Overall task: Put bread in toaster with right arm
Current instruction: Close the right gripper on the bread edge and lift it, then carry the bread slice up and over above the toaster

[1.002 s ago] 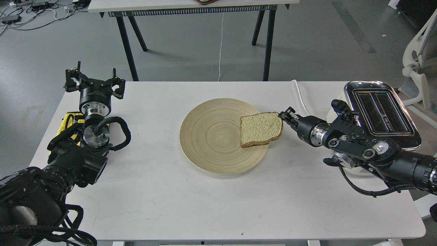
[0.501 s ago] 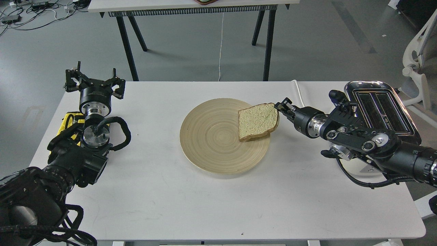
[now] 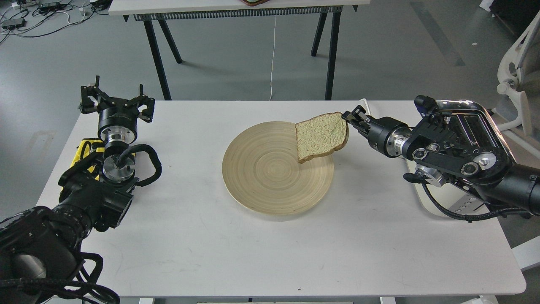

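Note:
The bread (image 3: 321, 136) is a pale tan slice with brown crust, held tilted in the air above the right part of the round wooden plate (image 3: 270, 177). My right gripper (image 3: 350, 117) is shut on the slice's right top edge. The cream-white toaster (image 3: 476, 131) with a chrome top stands at the table's right edge, largely hidden behind my right arm; part of its slots shows. My left gripper (image 3: 116, 99) is open and empty at the table's far left corner.
The white table (image 3: 211, 253) carries the plate in its middle. A white cord (image 3: 371, 116) runs from the toaster toward the back edge. Another table on black legs (image 3: 331, 50) stands behind. A white chair (image 3: 517, 80) is at the far right.
My right gripper has lifted the bread off the plate, up and slightly back, and the slice now hangs tilted in the air. The left arm has not moved.

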